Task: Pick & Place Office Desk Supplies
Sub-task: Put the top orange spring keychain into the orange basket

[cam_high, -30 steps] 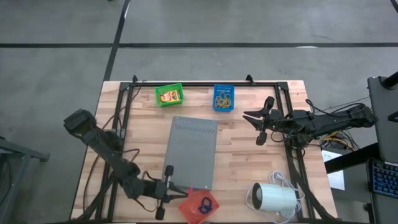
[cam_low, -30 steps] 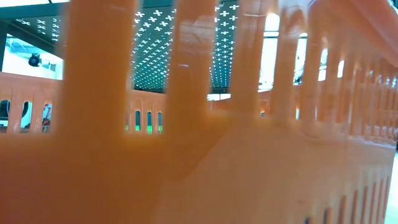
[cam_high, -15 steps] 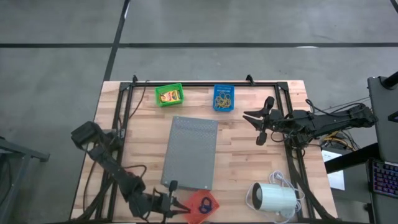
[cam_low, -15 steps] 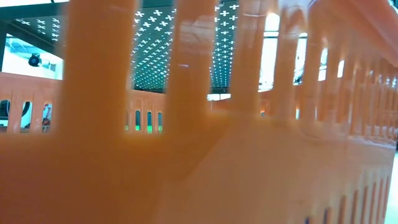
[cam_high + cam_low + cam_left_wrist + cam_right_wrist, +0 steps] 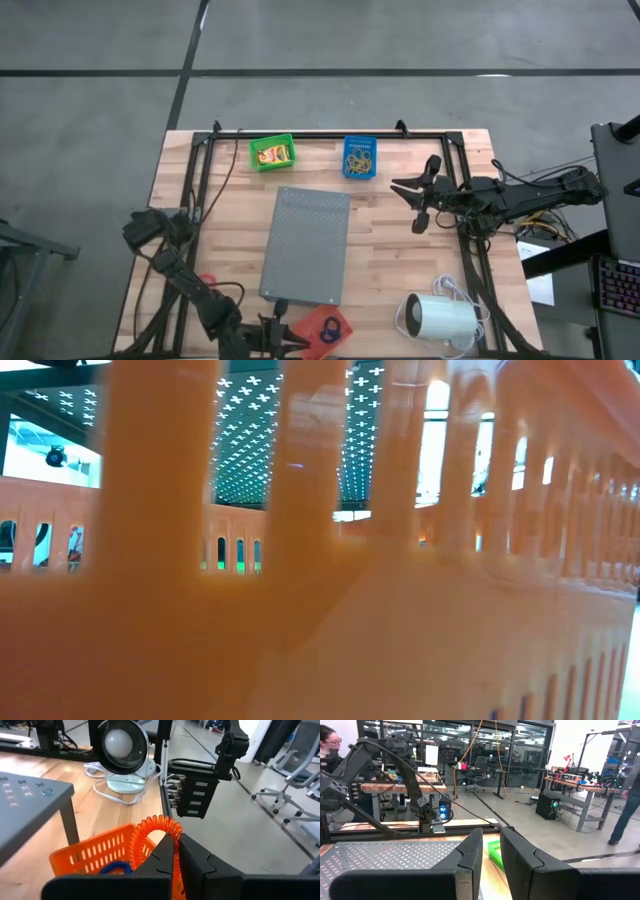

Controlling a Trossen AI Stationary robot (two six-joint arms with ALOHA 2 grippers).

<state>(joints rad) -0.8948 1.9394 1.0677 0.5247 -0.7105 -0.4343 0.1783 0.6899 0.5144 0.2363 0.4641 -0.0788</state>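
My left gripper (image 5: 288,337) is at the table's near edge, at the left rim of the orange basket (image 5: 322,333). It is shut on a red coiled rubber ring (image 5: 155,827). A blue ring (image 5: 117,866) lies inside that basket. The green basket (image 5: 272,152) at the far edge holds yellow crayon boxes. The blue basket (image 5: 360,157) beside it holds tan rubber bands. My right gripper (image 5: 412,200) waits in the air at the right, open by a narrow gap with nothing between its fingers. My left gripper pinches the red coiled ring by its lower part (image 5: 169,841) between its two fingers. The fingers come nearly level from the table's left. The ring's loop stands upright past the fingertips, over the orange basket's wall (image 5: 95,852); the fingers hide its bottom.
The grey perforated slab (image 5: 308,245) stands on legs mid-table. A white cylinder (image 5: 440,320) with a cord lies near right. A small red thing (image 5: 207,283) lies on the table right of my left arm. The orange basket's wall (image 5: 320,610) fills the low view.
My left gripper has gone down and toward the table's near edge, reaching the orange basket's left rim, and it has rolled about its own axis. It has stayed shut. The small red thing on the table has come into sight from under the arm.
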